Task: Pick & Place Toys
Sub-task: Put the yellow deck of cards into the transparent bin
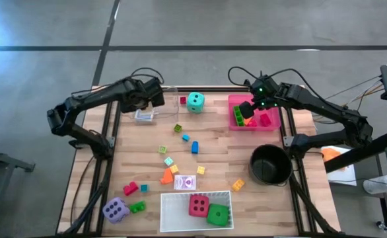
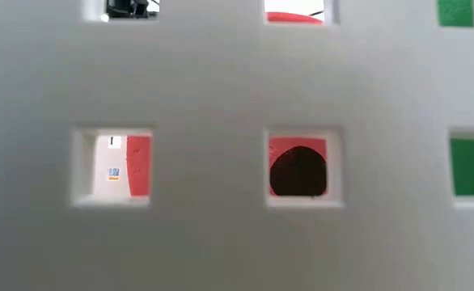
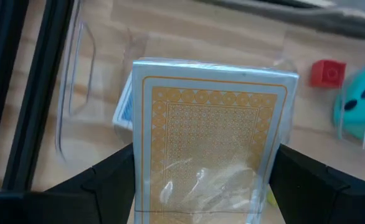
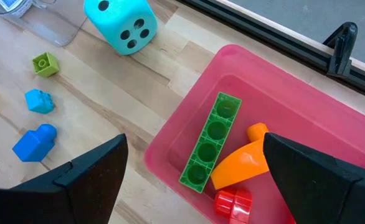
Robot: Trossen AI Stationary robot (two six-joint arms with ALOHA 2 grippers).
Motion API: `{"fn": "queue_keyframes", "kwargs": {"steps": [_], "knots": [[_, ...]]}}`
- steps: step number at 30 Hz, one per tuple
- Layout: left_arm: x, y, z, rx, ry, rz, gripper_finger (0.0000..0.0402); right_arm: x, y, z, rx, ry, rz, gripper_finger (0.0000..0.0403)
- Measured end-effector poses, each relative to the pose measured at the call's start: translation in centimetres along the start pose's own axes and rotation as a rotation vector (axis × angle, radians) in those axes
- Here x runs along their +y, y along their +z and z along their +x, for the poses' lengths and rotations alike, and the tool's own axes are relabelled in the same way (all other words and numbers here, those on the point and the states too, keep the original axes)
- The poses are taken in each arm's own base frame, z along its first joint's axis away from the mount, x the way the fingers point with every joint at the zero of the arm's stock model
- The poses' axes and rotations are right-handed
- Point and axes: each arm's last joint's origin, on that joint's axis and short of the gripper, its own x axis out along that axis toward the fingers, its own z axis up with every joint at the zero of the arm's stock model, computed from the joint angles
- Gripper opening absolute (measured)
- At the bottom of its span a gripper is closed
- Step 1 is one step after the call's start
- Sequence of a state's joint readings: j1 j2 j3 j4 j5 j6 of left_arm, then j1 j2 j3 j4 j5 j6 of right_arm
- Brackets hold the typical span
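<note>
Left gripper jaws clamp card deck (wrapped) | right gripper jaws wide over pink tray

A grey floor crossed by dark seams surrounds a wooden table on a black frame. Cables trail at the right. A white perforated wall fills the low view.

Teal die, scattered blocks, orange-backed card
</note>
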State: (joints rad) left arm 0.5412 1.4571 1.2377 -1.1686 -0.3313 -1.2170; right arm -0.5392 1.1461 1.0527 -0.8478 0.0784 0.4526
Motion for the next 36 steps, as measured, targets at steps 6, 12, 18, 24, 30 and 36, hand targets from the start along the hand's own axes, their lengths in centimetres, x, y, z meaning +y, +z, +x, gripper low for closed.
{"fn": "queue_keyframes", "kwargs": {"steps": [6,12,18,24,30,36], "knots": [[-0.2,2.0,1.9,0.044,-0.003,-0.021,0.0301,0.0,0.0,0.0,0.000,0.000,0.000,0.0366],[0.2,4.1,4.2,0.141,0.010,-0.064,0.0301,0.0,0.0,0.0,0.000,0.000,0.000,0.0366],[0.6,5.4,6.3,0.222,0.042,-0.170,0.0301,0.0,0.0,0.0,0.000,0.000,0.000,0.0366],[0.5,5.4,7.7,0.273,0.097,-0.286,0.0301,0.0,0.0,0.0,0.000,0.000,0.000,0.0366],[0.4,5.5,8.8,0.290,0.138,-0.352,0.0301,0.0,0.0,0.0,0.000,0.000,0.000,0.0366],[0.5,5.7,9.8,0.364,0.146,-0.396,0.0301,0.0,0.0,0.0,0.000,0.000,0.000,0.0366]]}}
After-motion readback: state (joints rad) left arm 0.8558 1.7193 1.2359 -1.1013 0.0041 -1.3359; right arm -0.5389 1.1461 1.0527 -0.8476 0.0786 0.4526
